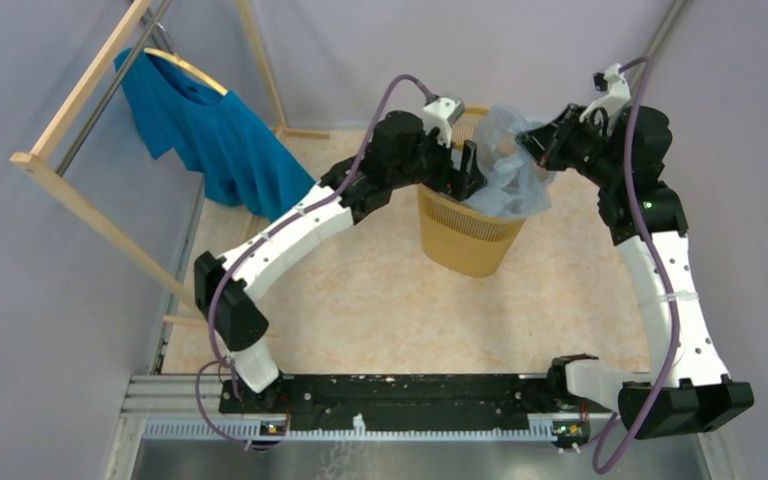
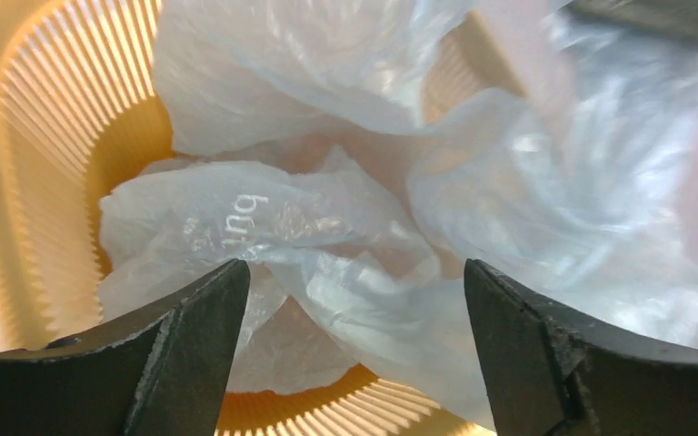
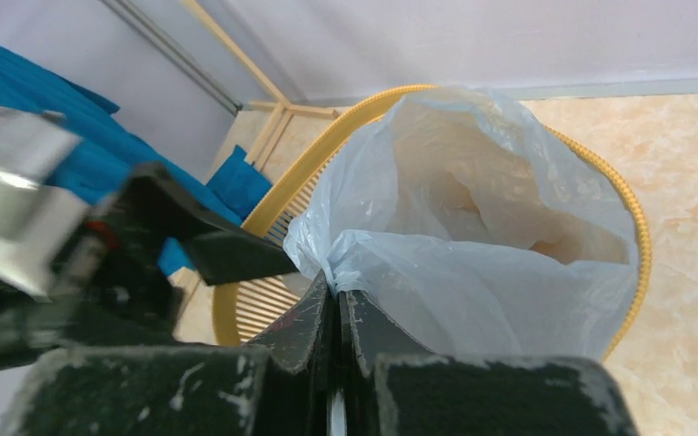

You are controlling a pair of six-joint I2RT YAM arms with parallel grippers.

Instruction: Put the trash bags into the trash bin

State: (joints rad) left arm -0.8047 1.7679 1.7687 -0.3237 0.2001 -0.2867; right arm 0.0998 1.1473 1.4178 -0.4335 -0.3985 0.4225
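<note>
The pale grey-blue trash bag (image 1: 513,160) billows out of the yellow-orange trash bin (image 1: 470,240) at the back of the floor. My left gripper (image 1: 470,170) reaches into the bin's mouth from the left and stands open; in its wrist view the crumpled trash bag (image 2: 327,227) lies inside the trash bin (image 2: 45,163) between and beyond the spread fingers (image 2: 191,345), none of it pinched. My right gripper (image 3: 338,292) is shut on a gathered edge of the trash bag (image 3: 473,272), holding it up over the trash bin rim (image 3: 636,227). From above the right gripper (image 1: 532,142) sits at the bag's upper right.
A bright blue T-shirt (image 1: 215,135) hangs on a hanger from a wooden rack (image 1: 80,190) at the back left. Grey walls close in on both sides. The arms' black base rail (image 1: 400,395) runs along the near edge.
</note>
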